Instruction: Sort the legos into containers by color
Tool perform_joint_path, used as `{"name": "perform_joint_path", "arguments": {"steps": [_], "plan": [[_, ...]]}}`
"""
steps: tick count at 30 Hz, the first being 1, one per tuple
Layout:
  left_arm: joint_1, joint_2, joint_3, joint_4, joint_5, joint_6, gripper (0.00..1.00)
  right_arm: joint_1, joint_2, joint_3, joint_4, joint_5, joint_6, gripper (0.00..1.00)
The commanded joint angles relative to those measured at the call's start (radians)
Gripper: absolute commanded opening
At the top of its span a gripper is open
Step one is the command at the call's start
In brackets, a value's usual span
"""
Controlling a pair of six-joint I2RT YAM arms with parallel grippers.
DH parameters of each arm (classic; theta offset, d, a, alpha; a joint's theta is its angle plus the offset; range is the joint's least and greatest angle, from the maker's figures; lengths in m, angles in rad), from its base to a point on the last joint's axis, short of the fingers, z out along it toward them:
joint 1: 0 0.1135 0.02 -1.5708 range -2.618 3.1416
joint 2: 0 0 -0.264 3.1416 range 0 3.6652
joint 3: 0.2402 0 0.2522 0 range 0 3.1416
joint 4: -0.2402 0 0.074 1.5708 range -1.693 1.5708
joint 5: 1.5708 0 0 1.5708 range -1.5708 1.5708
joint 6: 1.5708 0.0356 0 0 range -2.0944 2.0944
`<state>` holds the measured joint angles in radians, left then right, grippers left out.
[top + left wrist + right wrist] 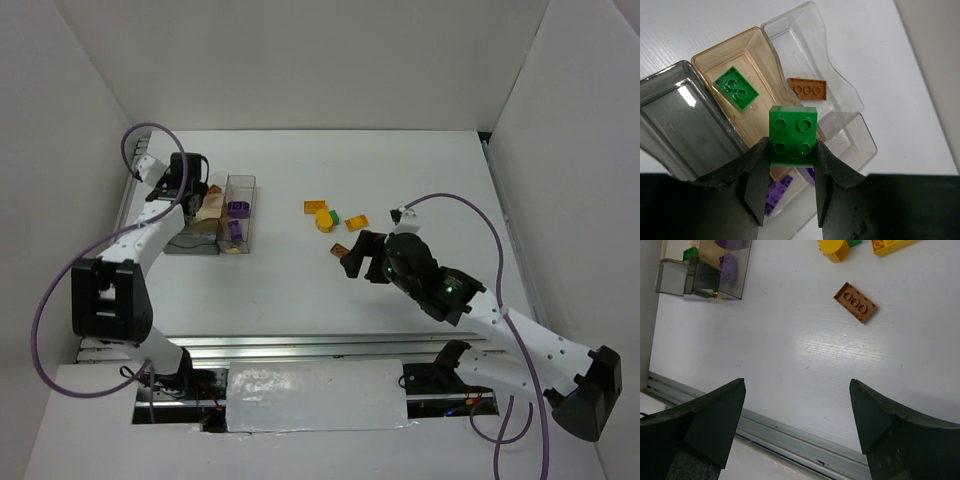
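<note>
Clamped between the two dark fingers of the left hand (792, 150), a square green lego (793, 135) with four studs fills the lower middle of the left wrist view, held above the containers (790, 20). Beneath it, the amber-tinted compartment (707, 62) holds a flat green lego (736, 87). A brown-orange plate (807, 89) shows within the clear compartment to the right, and purple legos (777, 192) show through the wall at the bottom between the fingers. A dark grey compartment (670, 100) sits at the left. Well apart, the right hand (797, 385) hangs wide open and holds nothing over the white desk (790, 350). A brown lego (855, 302) lies beyond it toward the upper right of its view, with a yellow lego (834, 249) and an orange lego (890, 244) at the top edge.
</note>
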<state>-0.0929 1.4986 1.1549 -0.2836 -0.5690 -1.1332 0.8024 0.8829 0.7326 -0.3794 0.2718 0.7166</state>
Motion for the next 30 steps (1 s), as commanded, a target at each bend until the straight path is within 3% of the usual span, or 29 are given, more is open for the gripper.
{"name": "perform_joint_path", "arguments": {"steps": [1, 5, 9, 12, 17, 18, 21, 30], "plan": [[0.048, 0.104, 0.084, 0.042, 0.038, -0.016, 0.01, 0.004, 0.011, 0.019, 0.076, -0.028, 0.001, 0.92], [0.119, 0.218, 0.126, 0.017, 0.112, -0.033, 0.02, 0.003, 0.022, 0.010, 0.080, -0.040, 0.007, 0.92], [0.130, 0.213, 0.060, 0.070, 0.119, -0.036, 0.04, 0.003, 0.030, -0.002, 0.086, -0.042, 0.009, 0.92], [0.133, 0.216, 0.038, 0.112, 0.133, -0.013, 0.27, 0.004, 0.051, 0.008, 0.080, -0.042, 0.003, 0.92], [0.139, 0.233, 0.065, 0.093, 0.152, -0.006, 0.44, 0.004, 0.077, 0.008, 0.080, -0.049, -0.002, 0.92], [0.139, 0.227, 0.057, 0.096, 0.146, -0.011, 0.57, 0.003, 0.085, 0.007, 0.082, -0.049, -0.003, 0.92], [0.140, 0.201, 0.032, 0.084, 0.123, -0.039, 0.81, 0.003, 0.096, 0.010, 0.082, -0.049, -0.003, 0.92], [0.113, 0.114, 0.086, 0.020, 0.118, 0.018, 0.92, -0.011, 0.178, 0.054, 0.103, -0.014, -0.013, 0.92]]}}
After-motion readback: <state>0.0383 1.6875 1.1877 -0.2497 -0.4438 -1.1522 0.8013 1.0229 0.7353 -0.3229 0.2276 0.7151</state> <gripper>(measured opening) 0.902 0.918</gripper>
